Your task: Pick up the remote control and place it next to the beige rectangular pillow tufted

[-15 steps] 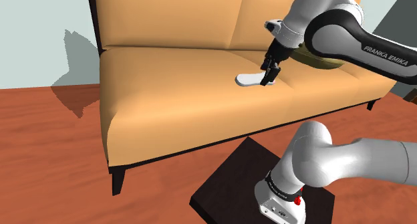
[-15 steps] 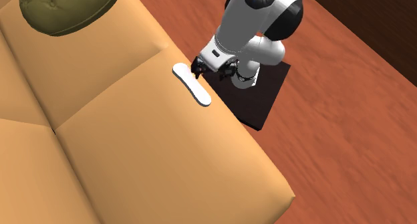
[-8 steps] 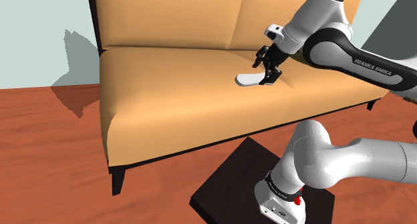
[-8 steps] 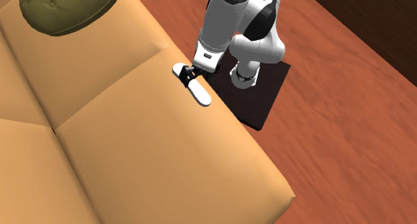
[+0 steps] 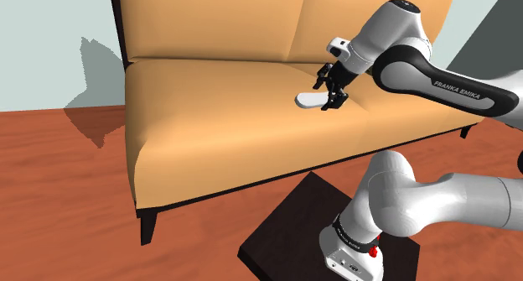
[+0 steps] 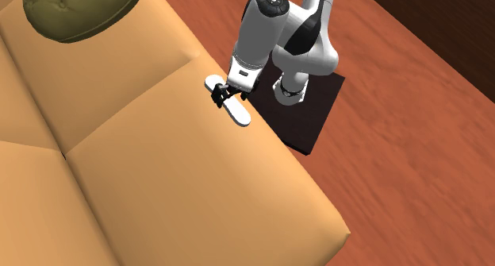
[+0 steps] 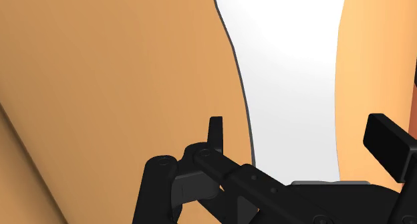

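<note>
In the shoulder view the black two-finger tool (image 5: 326, 101) covers one end of the flat white remote control (image 5: 307, 100). The tan padded sofa (image 5: 209, 103) is cut off at its top, and the dark box stand (image 5: 285, 229) before the sofa runs off the bottom edge. In the second exterior view the tool hides a stretch of the remote, the top edge crops the olive-green rounded pillow (image 6: 79, 10) on the sofa, and the white arm (image 6: 262, 26) covers part of the stand. In the wrist view the remote runs past the edge at one end and vanishes behind the tool's body at the other.
</note>
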Controlling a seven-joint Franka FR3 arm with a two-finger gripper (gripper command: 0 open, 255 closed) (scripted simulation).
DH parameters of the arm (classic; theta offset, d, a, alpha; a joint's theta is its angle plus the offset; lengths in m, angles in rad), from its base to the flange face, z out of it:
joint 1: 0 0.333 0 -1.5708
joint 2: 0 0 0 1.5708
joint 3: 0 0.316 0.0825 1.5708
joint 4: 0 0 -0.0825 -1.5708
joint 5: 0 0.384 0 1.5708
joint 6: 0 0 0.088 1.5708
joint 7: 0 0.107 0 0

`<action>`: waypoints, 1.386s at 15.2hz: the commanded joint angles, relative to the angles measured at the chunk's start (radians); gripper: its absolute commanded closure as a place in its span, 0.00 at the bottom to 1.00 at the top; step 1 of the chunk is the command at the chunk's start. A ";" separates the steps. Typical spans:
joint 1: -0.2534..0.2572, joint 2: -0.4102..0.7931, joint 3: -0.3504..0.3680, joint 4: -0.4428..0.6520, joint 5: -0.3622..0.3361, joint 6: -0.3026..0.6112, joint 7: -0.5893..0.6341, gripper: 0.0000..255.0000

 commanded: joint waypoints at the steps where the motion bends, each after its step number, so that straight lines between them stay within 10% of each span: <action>1: 0.000 0.000 0.000 0.000 0.000 0.001 0.000 0.00; 3: 0.000 0.000 0.000 0.000 0.000 0.000 0.000 0.00; 4: 0.000 0.000 0.000 0.000 0.000 0.000 0.000 1.00; 21: 0.025 0.033 0.041 0.114 0.045 -0.079 -0.016 1.00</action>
